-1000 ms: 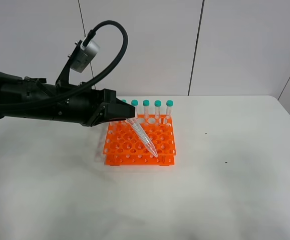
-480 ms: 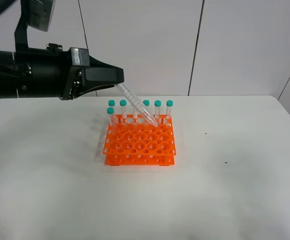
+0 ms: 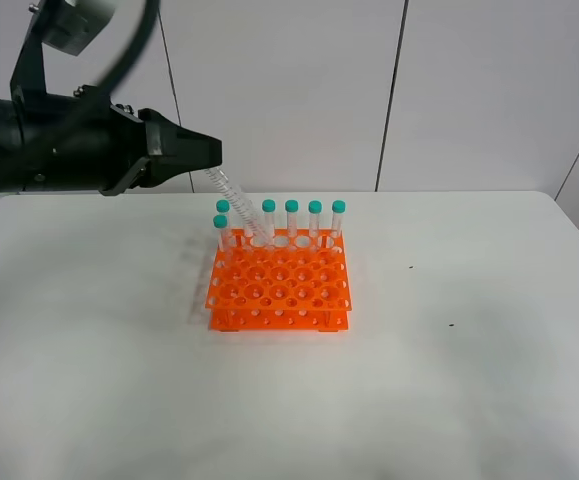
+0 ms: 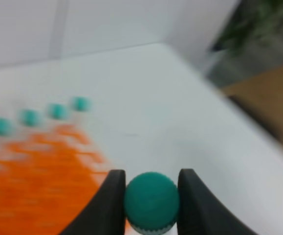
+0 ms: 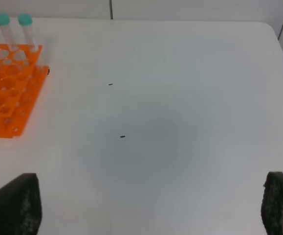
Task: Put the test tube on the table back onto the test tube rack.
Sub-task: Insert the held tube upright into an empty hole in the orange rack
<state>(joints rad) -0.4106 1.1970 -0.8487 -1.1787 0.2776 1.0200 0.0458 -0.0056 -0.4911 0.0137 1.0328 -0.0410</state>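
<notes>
Currently clamped between the black fingers point(image 4: 111, 208) of the left gripper point(image 3: 212, 156): slim clear plastic test tube point(image 3: 237, 205) with teal screw cap point(image 4: 151, 201) and conical tip. Fingers pressed against both sides of the cap. Held in the air, tilted, tip down, over the far left part of the bright orange plastic test tube rack point(image 3: 279, 285) with its grid of round holes. Tip close to the far row; entry into a hole not discernible. Not touching the large white matte table point(image 3: 449, 390). Upright along the rack's far edge: further teal-capped tubes point(image 3: 314, 220). Spread wide above the table, apart from the rack, holding nothing: right gripper point(image 5: 148, 196).
</notes>
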